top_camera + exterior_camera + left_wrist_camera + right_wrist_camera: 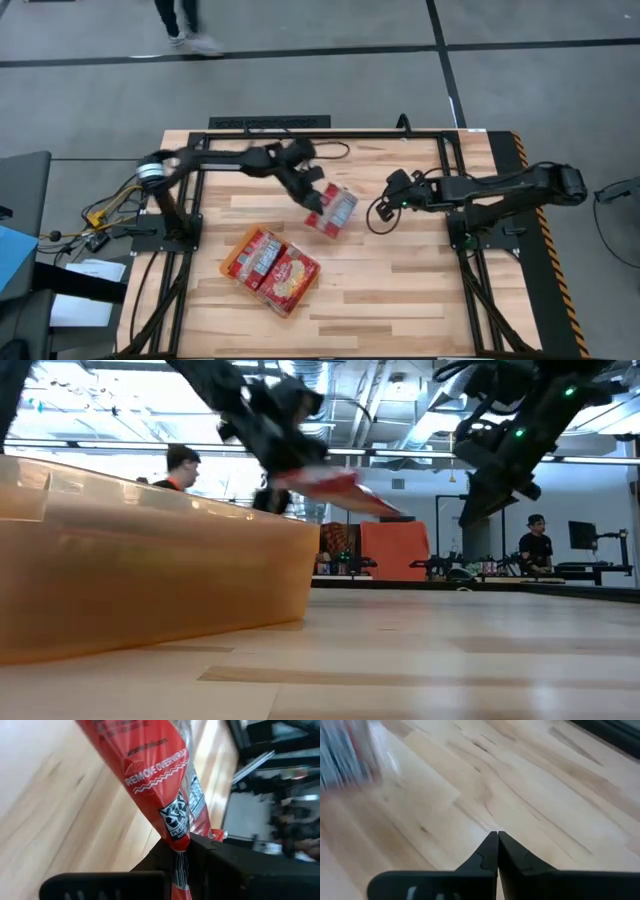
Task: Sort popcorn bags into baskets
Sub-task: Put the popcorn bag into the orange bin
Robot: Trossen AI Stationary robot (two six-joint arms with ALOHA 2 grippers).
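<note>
My left gripper (313, 200) reaches over the table's middle and is shut on a red popcorn bag (337, 210). In the low view this bag (340, 488) hangs in the air, tilted, beyond the orange bin (150, 580). The translucent orange bin (226, 268) stands toward the table's near left, and a few red-and-yellow bags (280, 270) lie flat in it. My right gripper (392, 187) hovers just right of the held bag, shut and holding nothing; in its wrist view (497, 836) the fingertips meet over bare wood, and the bag is a blur (345, 755). My left gripper (179, 851) pinches the red bag between its two fingers by the middle of one long side, at the printed wrapper's edge. The fingers come down at a slant from the table's left. The bag is lifted clear of the table and juts out tilted past the fingers.
Bare wooden table top lies all around the bin and under both grippers. Black frame rails run along the table's far edge and sides. Cables lie by the left arm's base. People stand in the room beyond the table, and legs show past the far edge.
</note>
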